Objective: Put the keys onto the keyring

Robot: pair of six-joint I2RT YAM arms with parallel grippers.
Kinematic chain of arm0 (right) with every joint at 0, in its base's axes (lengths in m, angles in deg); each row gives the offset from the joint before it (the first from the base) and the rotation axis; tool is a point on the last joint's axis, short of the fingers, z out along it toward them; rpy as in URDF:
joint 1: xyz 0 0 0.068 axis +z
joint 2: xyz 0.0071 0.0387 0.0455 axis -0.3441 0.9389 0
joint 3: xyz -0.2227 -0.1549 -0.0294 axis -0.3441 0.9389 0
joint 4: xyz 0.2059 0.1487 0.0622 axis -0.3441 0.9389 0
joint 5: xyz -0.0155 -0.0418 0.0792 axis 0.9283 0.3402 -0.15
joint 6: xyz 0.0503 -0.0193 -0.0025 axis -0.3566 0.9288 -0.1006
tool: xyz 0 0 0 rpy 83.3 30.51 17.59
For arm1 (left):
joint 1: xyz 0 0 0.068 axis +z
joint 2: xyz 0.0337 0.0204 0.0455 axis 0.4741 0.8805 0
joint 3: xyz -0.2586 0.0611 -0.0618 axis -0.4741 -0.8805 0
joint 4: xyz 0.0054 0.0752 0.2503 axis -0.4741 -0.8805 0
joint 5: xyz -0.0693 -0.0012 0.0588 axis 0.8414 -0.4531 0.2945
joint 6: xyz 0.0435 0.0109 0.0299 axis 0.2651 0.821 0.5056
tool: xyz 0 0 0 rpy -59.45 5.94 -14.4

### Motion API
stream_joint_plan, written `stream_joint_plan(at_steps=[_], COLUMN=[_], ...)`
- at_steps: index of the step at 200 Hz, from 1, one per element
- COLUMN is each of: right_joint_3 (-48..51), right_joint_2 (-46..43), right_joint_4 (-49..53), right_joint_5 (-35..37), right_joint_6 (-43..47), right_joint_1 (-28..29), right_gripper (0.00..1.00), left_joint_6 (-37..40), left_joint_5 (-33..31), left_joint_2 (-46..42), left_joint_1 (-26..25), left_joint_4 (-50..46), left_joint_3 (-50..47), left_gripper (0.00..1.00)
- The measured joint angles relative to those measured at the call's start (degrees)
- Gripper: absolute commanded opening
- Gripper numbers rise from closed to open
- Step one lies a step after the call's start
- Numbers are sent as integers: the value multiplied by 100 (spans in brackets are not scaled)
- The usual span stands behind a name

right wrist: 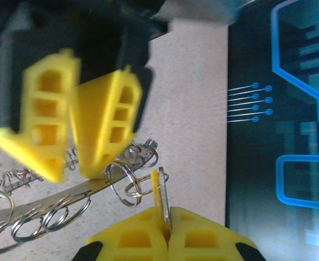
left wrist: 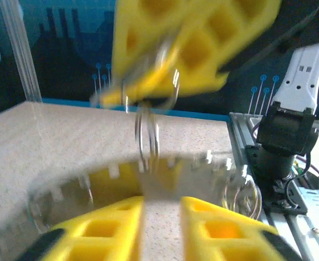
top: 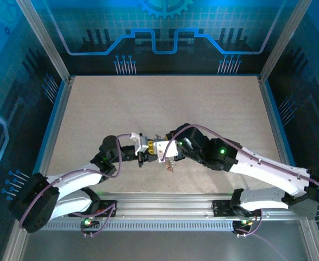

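I have both arms meeting over the middle of the tabletop [top: 159, 103], near its front half, with the two wrists almost nose to nose.

The right gripper [right wrist: 166, 213] has its jaws pressed together on a thin flat key [right wrist: 160, 198]. I see the key edge on, standing up out of the pads, with yellow along one side. A small split ring [right wrist: 135, 187] sits right against it. I can't tell whether that ring is threaded through the key or only lying beside it.

The left gripper [left wrist: 162, 205] has its jaws a little apart; from its own wrist camera I see bare tabletop through the gap. From the right wrist camera its two yellow fingers [right wrist: 107, 122] point down at the keyring [right wrist: 88, 187], tips just above the silver band. The picture is blurred there, so I can't say whether they touch the band.

The keyring is between the two grippers, up off the tabletop. It runs down and away to the left in the right wrist view, fringed with many small silvery loops [right wrist: 29, 228]. There is a tiny red fleck among them, too small to identify.

In the overhead view a small cluster of metal hangs just below the right gripper's tip.
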Motion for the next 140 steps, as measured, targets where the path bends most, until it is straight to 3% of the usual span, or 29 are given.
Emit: stream_joint_plan(at_steps=[52,80,140], right_joint_3=[-527,-553,-660], right_joint_2=[310,343,343], right_joint_4=[81,177,74], right_joint_5=[789,1047,1775], right_joint_6=[212,302,570], right_joint_1=[55,15,-358], right_gripper=[0,0,0], left_joint_6=[-199,-411,-894], left_joint_5=[-485,-1250,-3080], left_joint_2=[-271,-588,-1126], left_joint_1=[212,382,1021], left_joint_4=[22,-140,-2146], left_joint_3=[-151,-212,-101], left_gripper=[39,47,54])
